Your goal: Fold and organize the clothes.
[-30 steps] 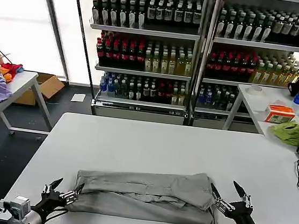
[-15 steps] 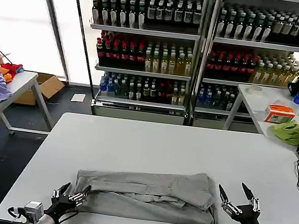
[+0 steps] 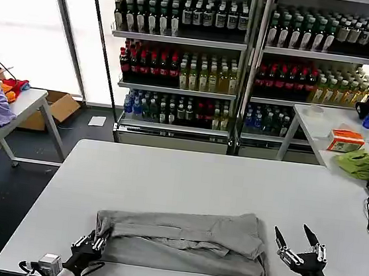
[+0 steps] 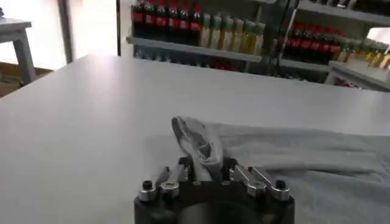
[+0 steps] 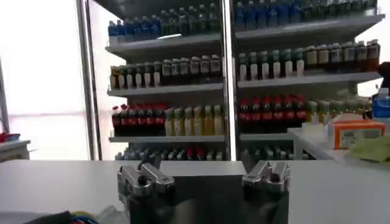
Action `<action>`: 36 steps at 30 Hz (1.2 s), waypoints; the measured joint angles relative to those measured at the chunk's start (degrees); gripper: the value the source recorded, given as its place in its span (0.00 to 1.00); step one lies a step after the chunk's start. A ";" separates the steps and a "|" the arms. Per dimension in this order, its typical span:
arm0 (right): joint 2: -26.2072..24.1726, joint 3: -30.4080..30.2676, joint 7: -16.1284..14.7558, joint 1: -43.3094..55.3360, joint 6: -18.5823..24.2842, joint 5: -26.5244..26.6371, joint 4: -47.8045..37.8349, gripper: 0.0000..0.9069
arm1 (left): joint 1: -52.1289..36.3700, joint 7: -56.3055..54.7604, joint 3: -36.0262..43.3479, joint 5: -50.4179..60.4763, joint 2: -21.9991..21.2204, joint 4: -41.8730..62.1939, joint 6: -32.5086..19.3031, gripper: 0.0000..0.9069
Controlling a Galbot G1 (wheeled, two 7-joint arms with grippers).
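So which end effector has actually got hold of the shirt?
The left end effector: it pinches the grey shirt's corner, while the right end effector sits open beside it.

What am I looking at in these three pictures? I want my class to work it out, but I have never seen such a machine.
This is a two-armed robot folding laundry. The wide picture comes from a camera on its head, looking down at a white table. The other two come from cameras on its wrists. A folded grey shirt lies near the table's front edge. The left gripper, a metal pincer, is closed on the shirt's end; the left wrist picture shows cloth pinched between its fingers. The right gripper is open, beside the shirt's other end and apart from it. Shelves of drink bottles stand behind.
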 measured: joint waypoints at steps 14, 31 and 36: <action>-0.87 0.62 0.07 0.76 -0.08 1.10 -0.18 1.00 | 0.84 2.13 -5.89 -0.40 1.98 0.30 -0.92 0.00; -1.08 -0.42 0.39 1.29 -0.34 1.38 -0.66 1.00 | 0.84 6.90 -25.87 -1.67 12.33 4.05 0.35 0.01; -1.02 -0.56 0.38 1.24 -0.31 1.35 -0.92 1.00 | 0.26 4.73 -24.72 -6.23 13.99 -0.55 2.28 0.01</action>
